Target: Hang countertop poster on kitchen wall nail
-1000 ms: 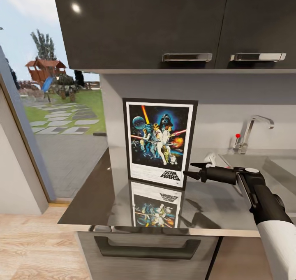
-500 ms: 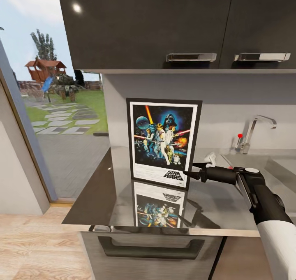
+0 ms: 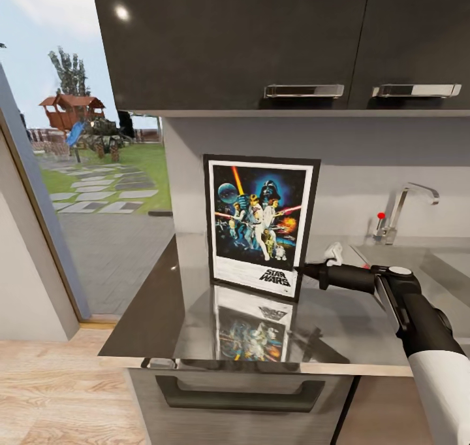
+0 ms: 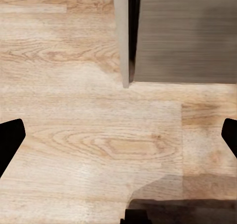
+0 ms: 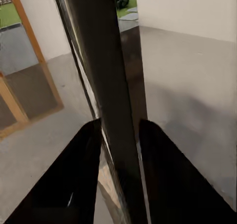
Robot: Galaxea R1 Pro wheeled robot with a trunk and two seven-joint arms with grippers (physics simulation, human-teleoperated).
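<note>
The poster (image 3: 261,223) stands upright on the glossy grey kitchen countertop (image 3: 163,301), which mirrors its dark blue artwork. My right gripper (image 3: 304,270) reaches in from the right and is shut on the lower part of the poster's right edge. In the right wrist view the thin black frame (image 5: 106,86) runs between the two black fingers (image 5: 84,155), which press on both of its faces. My left gripper (image 4: 118,135) hangs open over the wooden floor, fingertips far apart. The wall nails are out of view.
Dark upper cabinets (image 3: 261,40) overhang the poster closely. A faucet (image 3: 405,210) and sink (image 3: 450,262) lie to the right, with a small white object (image 3: 334,252) behind the gripper. A glass door (image 3: 39,190) opens to a garden on the left. A drawer handle (image 3: 235,393) sits below the worktop.
The right gripper's fingers, spread beside the poster's lower right edge before, have closed on it. The head view shifted slightly left at first; the arm barely moved.
</note>
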